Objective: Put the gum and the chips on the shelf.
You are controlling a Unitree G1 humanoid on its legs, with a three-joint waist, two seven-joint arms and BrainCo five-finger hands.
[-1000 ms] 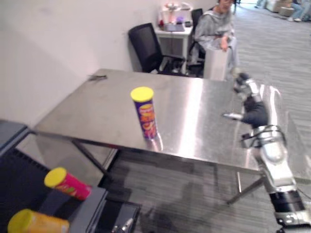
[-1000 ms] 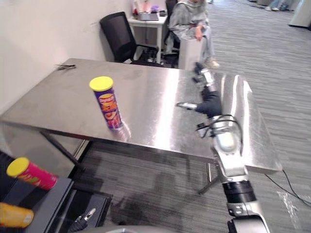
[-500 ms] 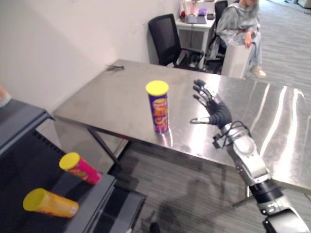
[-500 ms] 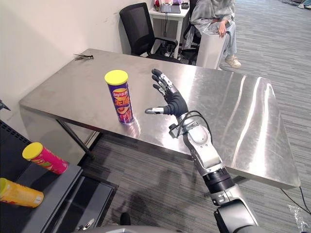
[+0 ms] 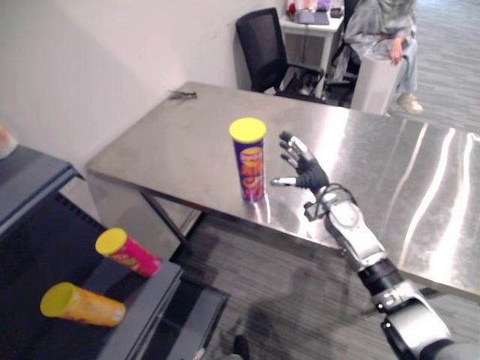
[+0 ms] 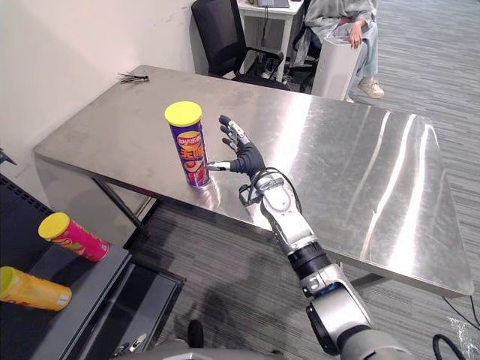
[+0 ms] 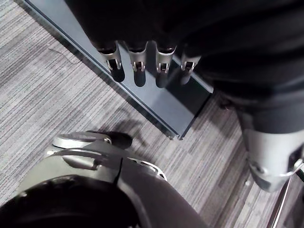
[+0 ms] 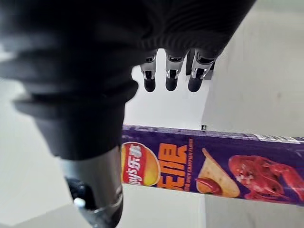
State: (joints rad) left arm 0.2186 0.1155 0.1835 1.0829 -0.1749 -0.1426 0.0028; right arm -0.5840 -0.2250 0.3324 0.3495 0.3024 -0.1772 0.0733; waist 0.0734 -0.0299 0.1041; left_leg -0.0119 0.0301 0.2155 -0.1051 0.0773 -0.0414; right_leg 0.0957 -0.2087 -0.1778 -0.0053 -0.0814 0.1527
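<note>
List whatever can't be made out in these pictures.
Small dark thing at the table's far corner: too small in both eye views to identify.
Whether the right hand touches the purple can: the thumb tip lies right beside it in the eye views, contact unclear.
Shelf: cut off by the left and bottom edges of the eye views.

Chips can upright on table front; right hand just right of it; shelf lower left.

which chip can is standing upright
The purple can on the steel table, beside the open right hand. The pink can and the orange can also stand upright on the dark shelf.
</note>
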